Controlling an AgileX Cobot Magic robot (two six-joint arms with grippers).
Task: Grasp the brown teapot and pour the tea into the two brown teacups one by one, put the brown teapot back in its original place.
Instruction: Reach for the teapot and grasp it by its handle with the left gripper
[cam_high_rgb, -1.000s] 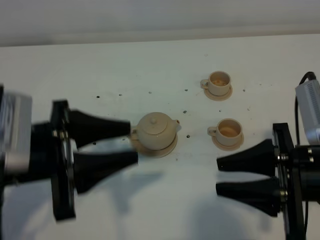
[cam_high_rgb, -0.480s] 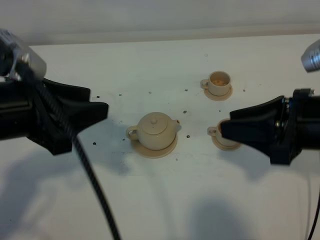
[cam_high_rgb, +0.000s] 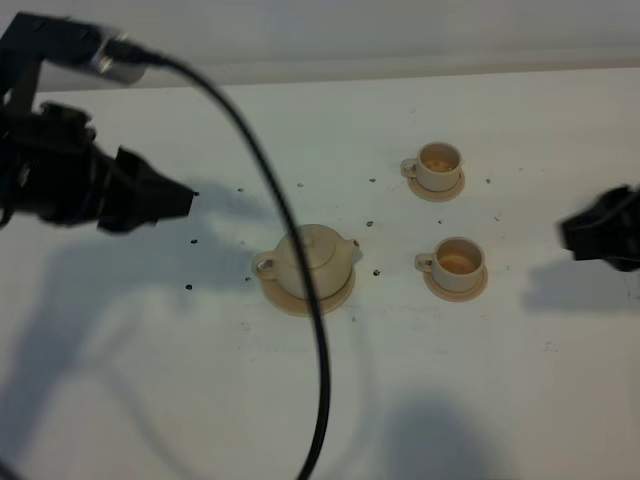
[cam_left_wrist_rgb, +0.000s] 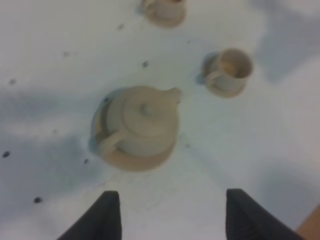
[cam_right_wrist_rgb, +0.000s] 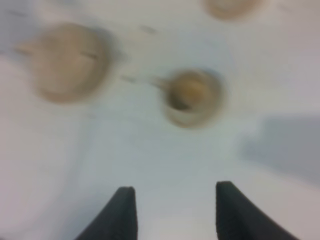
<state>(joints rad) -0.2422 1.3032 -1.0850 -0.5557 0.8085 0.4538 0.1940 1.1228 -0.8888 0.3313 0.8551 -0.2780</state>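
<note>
Over the white table (cam_high_rgb: 450, 400), seen from the high camera, the brown teapot (cam_high_rgb: 312, 258) sat upright on its wide saucer (cam_high_rgb: 300, 304), with the far teacup (cam_high_rgb: 440, 164) and the near teacup (cam_high_rgb: 459, 262) off to its right, each on its own small saucer and each showing an amber tint inside. The left gripper (cam_high_rgb: 183, 200) hung well apart from the pot on the left, a black cable (cam_high_rgb: 290, 230) looping across in front of the lens. The right gripper (cam_high_rgb: 570, 232) sat at the right edge, clear of the cups, and from up there I couldn't tell how either pair of jaws stood. The left wrist camera settled one: the left gripper (cam_left_wrist_rgb: 171, 202) had its fingers spread wide with nothing between them. The brown teapot (cam_left_wrist_rgb: 142, 120) lay ahead on its saucer, loop handle (cam_left_wrist_rgb: 107, 142) turned back toward the fingers and spout (cam_left_wrist_rgb: 174, 93) aimed at the near teacup (cam_left_wrist_rgb: 230, 67). The right wrist picture was badly blurred, yet the right gripper (cam_right_wrist_rgb: 175, 200) plainly stood apart and empty too, with a teacup, the near one I'd guess, ahead of it and the teapot only a tan smear. To my eye the pouring looked done and the pot home, so the job in hand was getting the arms clear. Doing that well meant keeping the jaws wide, backing off away from the handle, and minding that cable, since small full cups would slop at a light knock.
</note>
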